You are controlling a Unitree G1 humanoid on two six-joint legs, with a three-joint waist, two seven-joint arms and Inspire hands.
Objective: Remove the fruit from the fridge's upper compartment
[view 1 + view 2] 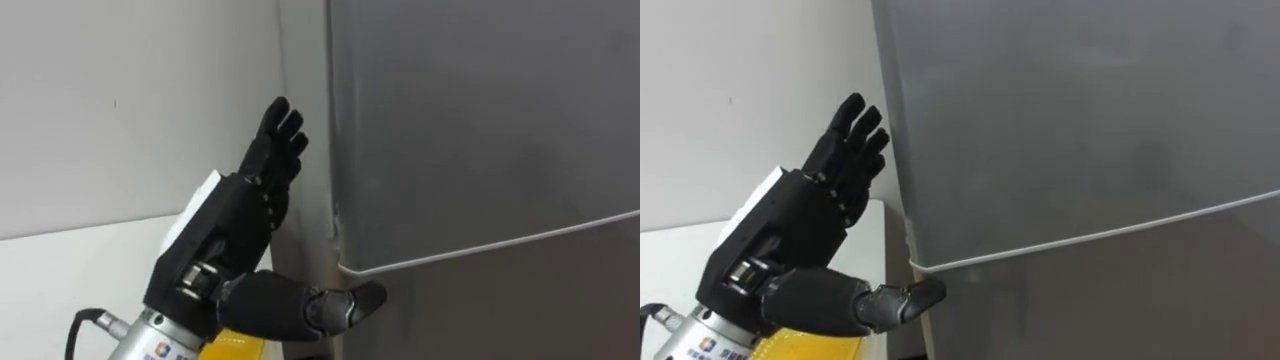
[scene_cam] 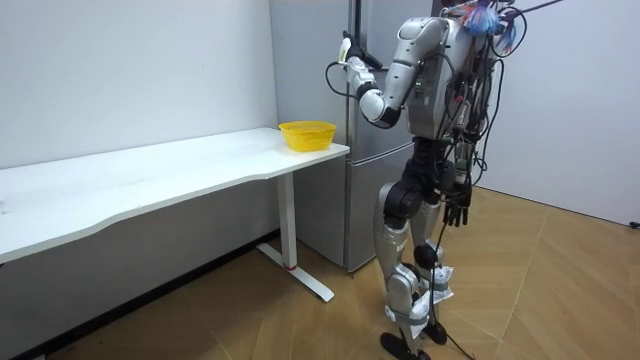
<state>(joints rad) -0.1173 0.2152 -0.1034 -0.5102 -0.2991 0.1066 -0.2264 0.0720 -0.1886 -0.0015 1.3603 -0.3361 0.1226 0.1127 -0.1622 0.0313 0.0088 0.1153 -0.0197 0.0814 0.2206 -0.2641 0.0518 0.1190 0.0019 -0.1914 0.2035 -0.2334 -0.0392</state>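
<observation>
Left hand, fingers straight, thumb at fridge door seam.

White wall, long white table, wooden floor

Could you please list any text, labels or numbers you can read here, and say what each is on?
Left hand, small print on its silver wrist: cut off at the picture's edge and too small to read.
No text on the fridge, wall, yellow basket or white table.
</observation>
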